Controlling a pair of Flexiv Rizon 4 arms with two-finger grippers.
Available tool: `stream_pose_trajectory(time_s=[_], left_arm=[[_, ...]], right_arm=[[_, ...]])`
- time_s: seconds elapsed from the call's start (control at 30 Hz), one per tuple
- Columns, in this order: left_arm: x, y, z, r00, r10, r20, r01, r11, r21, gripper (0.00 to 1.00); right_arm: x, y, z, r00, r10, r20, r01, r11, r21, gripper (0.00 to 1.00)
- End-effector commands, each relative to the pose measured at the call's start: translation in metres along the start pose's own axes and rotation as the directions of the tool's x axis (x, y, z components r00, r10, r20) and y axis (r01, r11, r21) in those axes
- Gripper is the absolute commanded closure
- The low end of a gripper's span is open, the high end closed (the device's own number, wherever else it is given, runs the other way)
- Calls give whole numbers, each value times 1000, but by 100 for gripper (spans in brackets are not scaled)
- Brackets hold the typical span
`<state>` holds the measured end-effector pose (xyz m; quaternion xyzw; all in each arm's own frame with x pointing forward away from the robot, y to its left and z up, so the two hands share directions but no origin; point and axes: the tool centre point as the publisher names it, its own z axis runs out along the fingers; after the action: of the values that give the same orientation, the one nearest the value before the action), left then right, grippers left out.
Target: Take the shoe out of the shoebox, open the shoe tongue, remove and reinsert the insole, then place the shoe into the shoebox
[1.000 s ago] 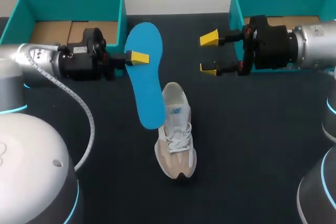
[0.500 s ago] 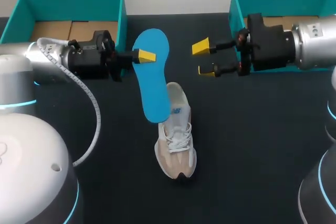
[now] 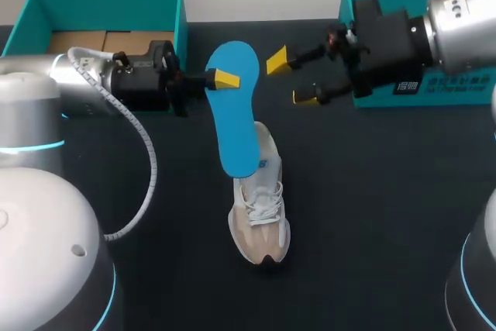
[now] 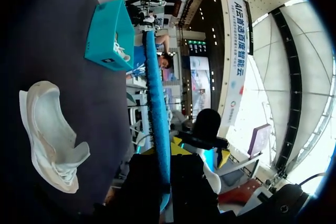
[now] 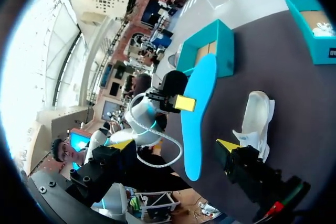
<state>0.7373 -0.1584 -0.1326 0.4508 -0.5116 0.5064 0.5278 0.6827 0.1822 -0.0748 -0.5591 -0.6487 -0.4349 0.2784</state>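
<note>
Insole point(image 3: 236, 110) clamped near its top in left tool point(image 3: 225, 79), lower end over heel of shoe point(image 3: 260, 207), right tool point(image 3: 291, 79) spread wide beyond shoe, just beside insole

Overhead: I get bright, even light from above; the dark desk point(image 3: 387, 215) reads matte.
Shadows: soft and faint, close around the shoe point(image 3: 260, 218).
Wrist cameras: daylight blows out white beyond the desk; my left pincer point(image 4: 164, 169), clamped on the insole point(image 4: 156, 103), is a dark silhouette.
Edges: straight lines bend near the rims.
</note>
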Motion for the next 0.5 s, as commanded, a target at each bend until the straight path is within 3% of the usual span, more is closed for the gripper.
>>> stream_pose_trajectory(time_s=[0.03, 0.3, 0.5], left_arm=[[0, -1, 0, 1000, 0, 2, 0, 1000, -1, 100], [0, -1, 0, 1000, 0, 2, 0, 1000, -1, 100], [0, -1, 0, 1000, 0, 2, 0, 1000, -1, 100]], right_arm=[[4, 1, 2, 992, 2, 128, -3, 1000, 1, 0], [4, 1, 2, 992, 2, 128, -3, 1000, 1, 0], [15, 7, 4, 911, -19, 412, 18, 1000, 7, 0]])
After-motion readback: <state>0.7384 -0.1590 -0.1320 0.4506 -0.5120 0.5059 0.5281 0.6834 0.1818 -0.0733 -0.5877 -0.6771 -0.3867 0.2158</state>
